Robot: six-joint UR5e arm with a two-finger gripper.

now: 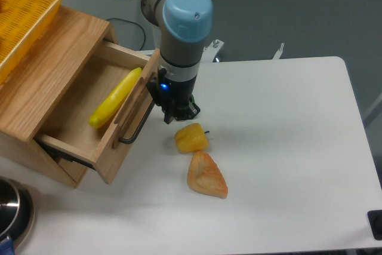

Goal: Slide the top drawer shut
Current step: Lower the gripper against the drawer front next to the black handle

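Observation:
The top drawer point(77, 108) is a light oak box pulled out of the wooden cabinet point(48, 70) at the left. Its front panel point(128, 129) carries a long black bar handle point(138, 125) and faces right. A yellow banana point(116, 97) lies inside the drawer. My gripper point(179, 113) points down at the table just right of the panel's far end, close to the handle. Its dark fingers look compact and together, and they hold nothing.
A yellow bell pepper point(191, 138) and an orange wedge-shaped toy food point(206, 175) lie on the white table point(286, 147) just in front of the gripper. A yellow mesh basket point(24, 10) sits on top of the cabinet. A metal pot point(12, 210) is at the lower left.

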